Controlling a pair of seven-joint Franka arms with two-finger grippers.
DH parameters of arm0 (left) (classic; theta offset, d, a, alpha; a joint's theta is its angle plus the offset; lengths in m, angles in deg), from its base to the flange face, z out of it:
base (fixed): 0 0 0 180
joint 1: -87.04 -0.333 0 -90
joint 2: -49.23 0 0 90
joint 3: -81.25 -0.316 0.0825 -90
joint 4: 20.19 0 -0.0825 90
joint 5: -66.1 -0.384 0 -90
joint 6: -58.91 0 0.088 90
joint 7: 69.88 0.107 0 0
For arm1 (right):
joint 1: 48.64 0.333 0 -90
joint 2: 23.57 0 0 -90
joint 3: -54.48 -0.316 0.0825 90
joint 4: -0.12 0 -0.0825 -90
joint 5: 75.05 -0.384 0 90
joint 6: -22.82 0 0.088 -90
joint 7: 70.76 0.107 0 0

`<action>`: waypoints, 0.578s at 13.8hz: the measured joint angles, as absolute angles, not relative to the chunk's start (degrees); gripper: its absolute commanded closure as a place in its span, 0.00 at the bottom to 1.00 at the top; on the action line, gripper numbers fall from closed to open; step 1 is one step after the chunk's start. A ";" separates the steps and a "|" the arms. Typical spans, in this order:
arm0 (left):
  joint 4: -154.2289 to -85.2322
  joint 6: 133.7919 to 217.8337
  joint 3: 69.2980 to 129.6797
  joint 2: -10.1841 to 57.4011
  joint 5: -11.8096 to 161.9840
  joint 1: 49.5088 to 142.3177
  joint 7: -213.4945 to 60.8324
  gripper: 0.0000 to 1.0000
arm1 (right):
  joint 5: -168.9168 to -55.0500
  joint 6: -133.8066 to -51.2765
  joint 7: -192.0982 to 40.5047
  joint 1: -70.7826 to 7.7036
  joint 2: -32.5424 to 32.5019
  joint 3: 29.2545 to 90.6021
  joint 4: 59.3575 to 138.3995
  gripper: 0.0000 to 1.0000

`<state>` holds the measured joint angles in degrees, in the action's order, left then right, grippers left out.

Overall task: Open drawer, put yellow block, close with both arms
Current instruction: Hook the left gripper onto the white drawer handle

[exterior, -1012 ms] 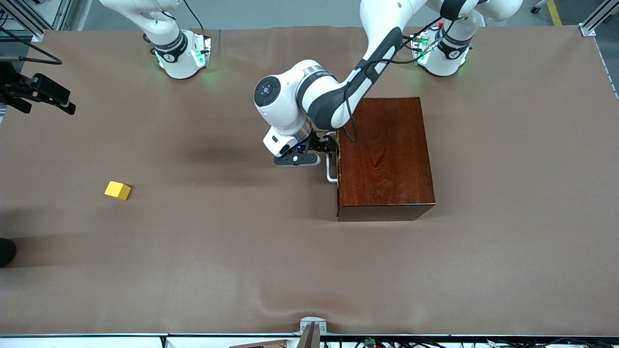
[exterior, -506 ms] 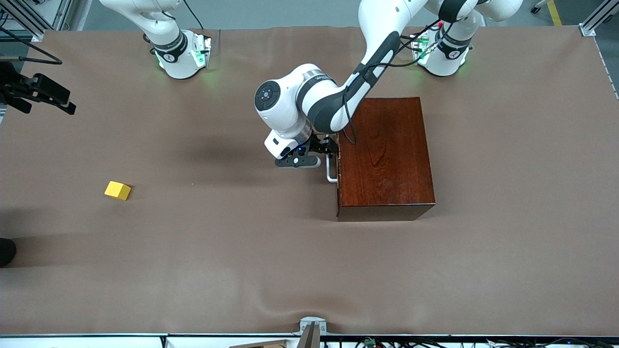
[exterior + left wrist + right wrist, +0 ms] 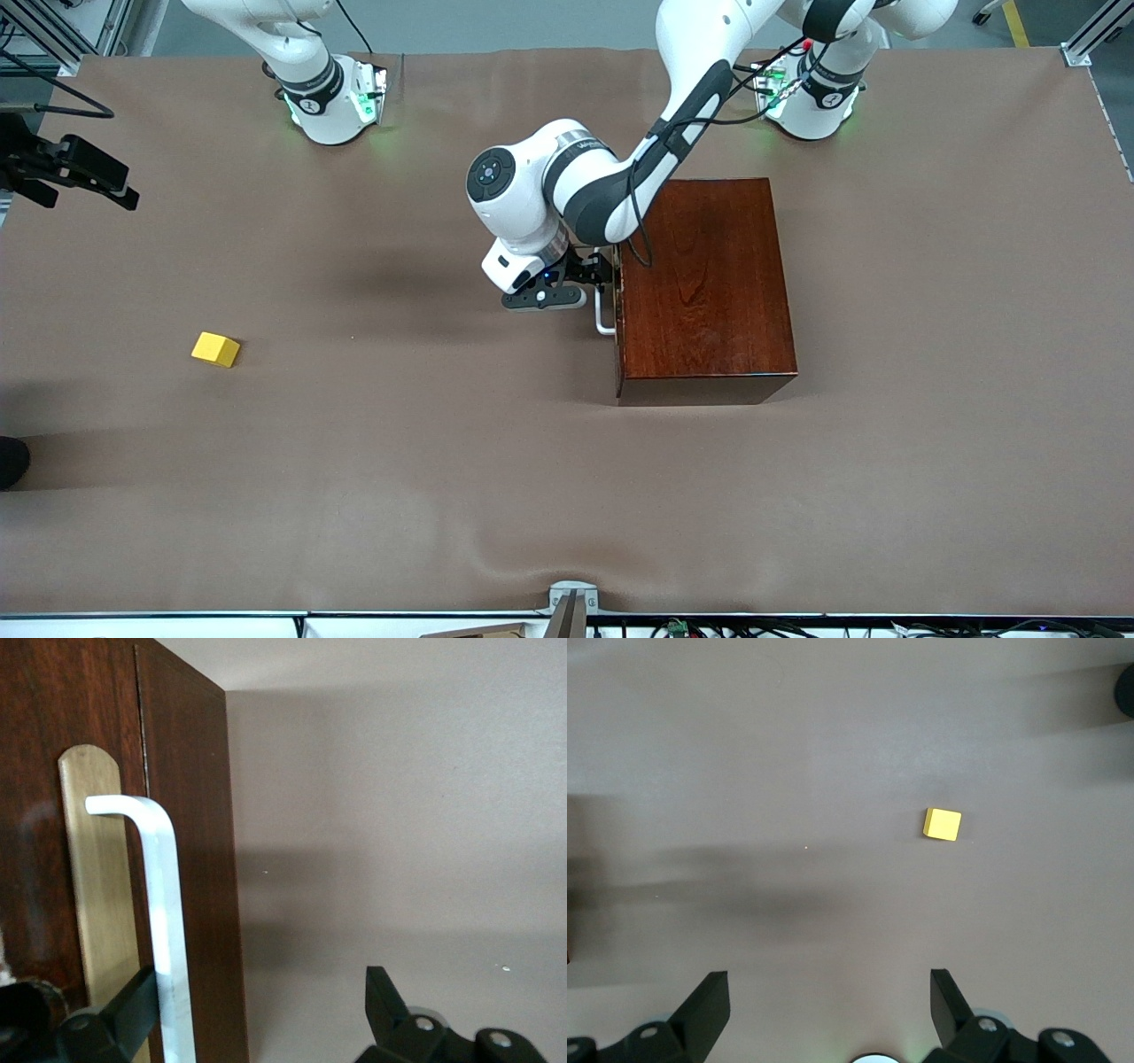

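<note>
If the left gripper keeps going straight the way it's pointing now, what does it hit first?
Most likely the table top. The left gripper points nearly straight down beside the wooden box's drawer face, jaws open with one finger already against the white handle, so the bar would slide between the fingers. The remaining gap is hard to judge.

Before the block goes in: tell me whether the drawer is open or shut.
Shut. The drawer front sits flush with the box, no tray showing. The open left gripper straddles the handle.
</note>
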<state>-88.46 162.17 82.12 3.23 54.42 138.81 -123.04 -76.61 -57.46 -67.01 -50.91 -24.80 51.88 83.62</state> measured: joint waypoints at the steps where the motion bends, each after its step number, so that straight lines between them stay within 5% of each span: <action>1: -88.46 162.70 82.13 3.14 54.80 138.81 -123.54 0.00 | -76.61 -57.46 -67.01 -50.91 -24.80 51.88 83.62 0.00; 8: -88.39 168.30 82.39 3.00 56.52 138.88 -128.50 0.00 | -76.62 -57.46 -67.01 -50.91 -24.80 51.88 83.62 0.00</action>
